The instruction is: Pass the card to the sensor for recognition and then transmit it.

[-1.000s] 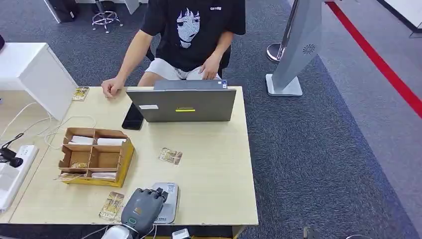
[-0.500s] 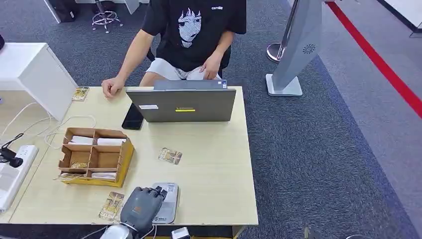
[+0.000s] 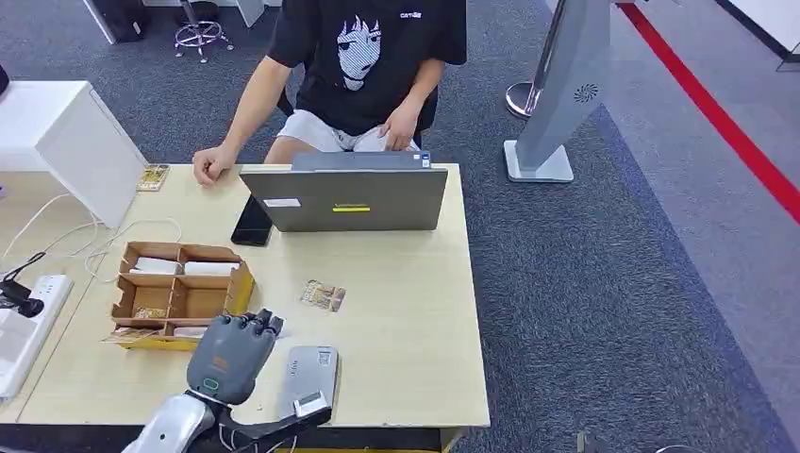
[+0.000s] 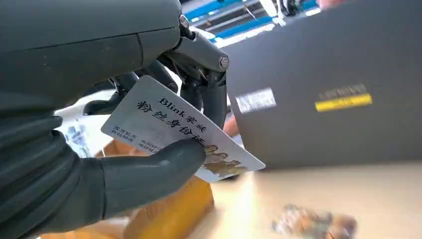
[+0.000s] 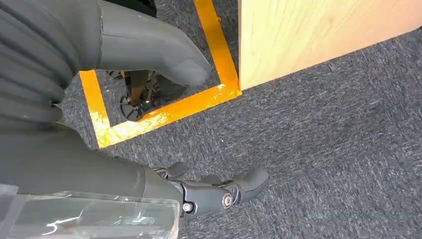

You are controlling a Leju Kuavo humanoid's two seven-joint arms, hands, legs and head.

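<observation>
Left hand [image 3: 231, 357] has lifted off the sensor [image 3: 309, 376] toward the box [image 3: 179, 297] | thumb and fingers pinch the card [image 4: 181, 130] | right hand [image 5: 149, 64] hangs empty, fingers apart | advice: keep the pinch firm, card level, offer it across the counter [image 3: 406, 311] to the person [image 3: 363, 71].

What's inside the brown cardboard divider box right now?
The brown cardboard divider box holds white packets in its two far compartments and a patterned card in a near one. The grey left hand covers its near right corner, so that part is hidden.
</observation>
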